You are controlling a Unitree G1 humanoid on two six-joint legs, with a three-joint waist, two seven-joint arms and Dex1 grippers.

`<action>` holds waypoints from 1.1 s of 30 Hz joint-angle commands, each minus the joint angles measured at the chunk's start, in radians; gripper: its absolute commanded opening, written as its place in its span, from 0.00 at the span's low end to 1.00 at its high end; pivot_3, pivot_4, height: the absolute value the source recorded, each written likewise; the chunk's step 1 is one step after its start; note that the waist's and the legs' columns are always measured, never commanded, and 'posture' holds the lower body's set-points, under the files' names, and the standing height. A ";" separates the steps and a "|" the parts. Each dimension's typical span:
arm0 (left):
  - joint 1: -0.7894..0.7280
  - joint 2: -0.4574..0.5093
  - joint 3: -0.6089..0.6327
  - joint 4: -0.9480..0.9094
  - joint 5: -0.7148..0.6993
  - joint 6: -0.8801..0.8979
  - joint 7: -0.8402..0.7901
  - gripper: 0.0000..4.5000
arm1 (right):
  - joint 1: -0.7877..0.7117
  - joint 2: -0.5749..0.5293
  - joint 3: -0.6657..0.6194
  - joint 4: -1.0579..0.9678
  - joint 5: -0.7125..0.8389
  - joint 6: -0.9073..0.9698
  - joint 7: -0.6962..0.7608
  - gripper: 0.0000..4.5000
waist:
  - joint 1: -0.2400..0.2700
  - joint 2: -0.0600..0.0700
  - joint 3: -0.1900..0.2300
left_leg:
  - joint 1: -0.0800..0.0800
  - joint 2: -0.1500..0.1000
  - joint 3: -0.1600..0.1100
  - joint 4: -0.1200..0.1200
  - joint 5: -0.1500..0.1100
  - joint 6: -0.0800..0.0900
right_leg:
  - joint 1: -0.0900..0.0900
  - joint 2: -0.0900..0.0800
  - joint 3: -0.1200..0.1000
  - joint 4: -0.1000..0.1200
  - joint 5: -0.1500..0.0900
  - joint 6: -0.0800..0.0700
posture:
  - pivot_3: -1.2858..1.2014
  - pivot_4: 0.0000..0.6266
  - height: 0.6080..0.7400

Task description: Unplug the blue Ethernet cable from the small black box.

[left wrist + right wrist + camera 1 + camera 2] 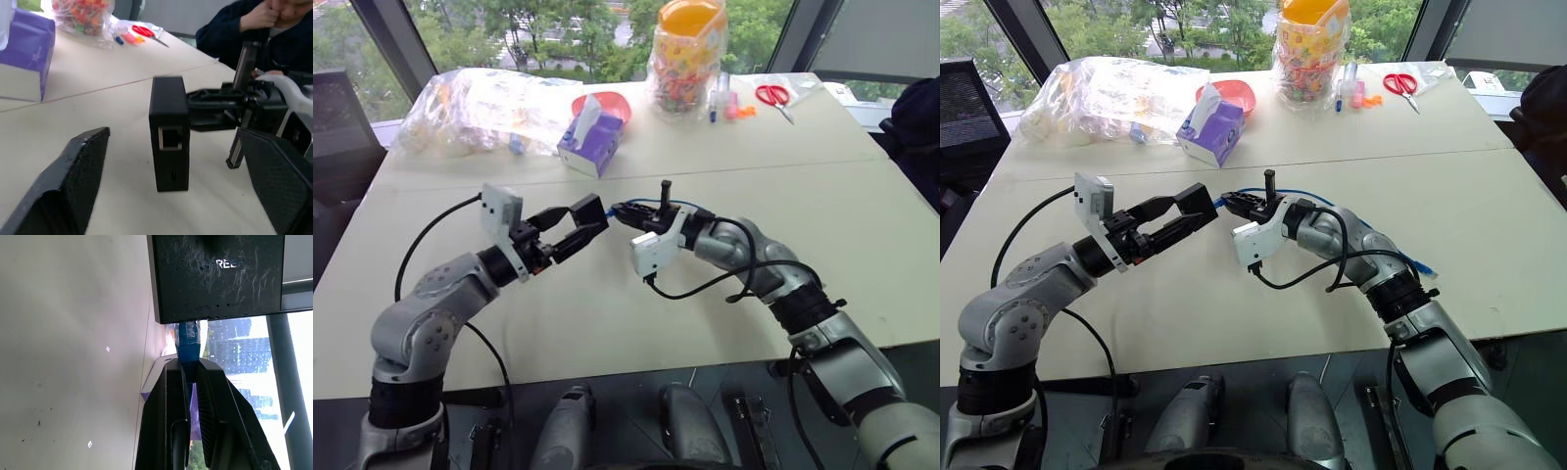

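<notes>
The small black box (169, 129) hangs upright above the table, an empty port on the face turned to the left wrist camera. The blue Ethernet cable (188, 340) is plugged into the box's edge (215, 276). My right gripper (190, 366) is shut on the cable just behind the plug and carries the box by it. From there the blue cable (1263, 193) runs back along the right arm. My left gripper (592, 223) stands open, one finger (80, 171) on each side of the box, with a gap on both sides.
At the table's far side stand a purple tissue box (592, 142), a clear plastic bag (480, 103), a red bowl (612, 103), a jar of sweets (685, 54) and red scissors (773, 95). A person in a dark sleeve (230, 34) sits at the right.
</notes>
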 commanded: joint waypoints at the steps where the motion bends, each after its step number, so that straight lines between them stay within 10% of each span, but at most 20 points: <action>1: -0.020 -0.011 -0.004 -0.016 -0.004 -0.020 -0.008 0.60 | -0.004 -0.006 -0.016 -0.056 0.019 -0.007 0.005 0.00 | 0.000 0.000 0.000 | 0.000 0.000 0.000 0.000 0.000 0.000 | 0.000 0.000 0.000 0.000 0.000 0.000 | 0.52 0.24 0.91; 7: 0.004 -0.016 -0.008 -0.034 -0.008 -0.010 -0.011 0.11 | -0.006 -0.011 -0.023 -0.073 0.029 -0.009 0.021 0.00 | 0.000 0.000 0.000 | 0.000 0.000 0.000 0.000 0.000 0.000 | 0.000 0.000 0.000 0.000 0.000 0.000 | 0.52 0.24 0.91; 15: 0.039 0.004 -0.003 -0.056 -0.014 0.018 -0.003 0.10 | -0.016 -0.012 -0.037 -0.075 0.108 -0.015 0.088 0.00 | 0.000 0.000 0.000 | 0.000 0.000 0.000 0.000 0.000 0.000 | 0.000 0.000 0.000 0.000 0.000 0.000 | 0.52 0.24 0.91; 24: 0.069 0.156 0.043 -0.047 -0.053 0.051 -0.153 0.10 | -0.091 -0.011 -0.127 -0.006 0.663 0.295 0.597 0.94 | -0.002 -0.001 0.001 | 0.000 0.001 0.000 0.000 0.000 0.000 | 0.000 0.000 0.000 0.000 0.000 0.000 | 0.52 0.24 0.91; 33: 0.002 0.289 0.072 0.048 -0.089 0.024 -0.398 0.10 | -0.234 -0.027 -0.201 0.160 1.099 1.050 1.126 0.94 | -0.001 -0.001 0.001 | -0.001 0.001 0.000 -0.001 0.000 0.000 | -0.001 0.000 -0.001 -0.001 0.000 -0.001 | 0.52 0.24 0.91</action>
